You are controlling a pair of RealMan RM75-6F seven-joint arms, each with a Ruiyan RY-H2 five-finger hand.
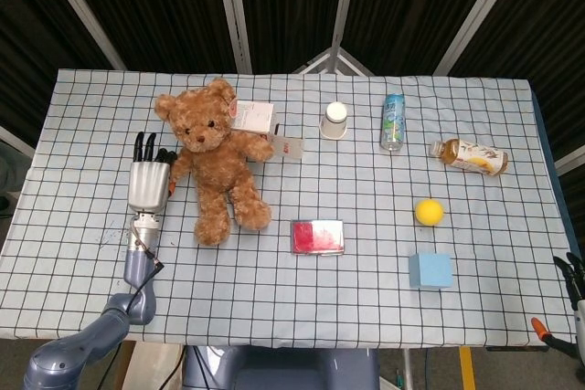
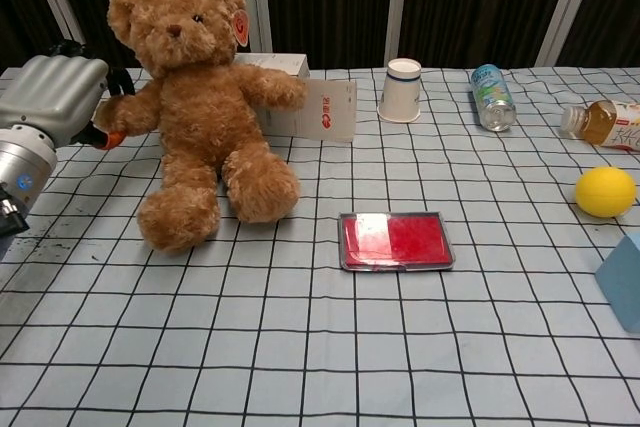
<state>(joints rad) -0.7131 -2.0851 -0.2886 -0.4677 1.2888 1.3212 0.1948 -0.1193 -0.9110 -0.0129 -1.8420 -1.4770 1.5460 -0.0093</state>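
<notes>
I had the fluffy brown teddy bear [image 2: 205, 112] by its arm, my left hand [image 2: 55, 92] with fingers closed round the paw, bear sitting upright on the checked-cloth surface [image 1: 366, 289] at the left, against a white carton [image 2: 310, 107]. It was gripped but not lifted. My right hand [image 1: 576, 285] sat at the edge; I couldn't tell its fingers. Count: one bear, one paper cup [image 1: 335, 120], two bottles, one yellow ball [image 1: 429, 212].

table [image 1: 82, 107]: covered by checked cloth | teddy bear [image 1: 212, 166] sat far left | white box [image 1: 252, 116] just behind it | paper cup [image 1: 335, 121], bottle [image 1: 392, 121] at back | tea bottle [image 1: 469, 156] lay right | red tin [image 1: 317, 237] centre | yellow ball [image 1: 429, 212], blue block [image 1: 430, 270] front right
</notes>
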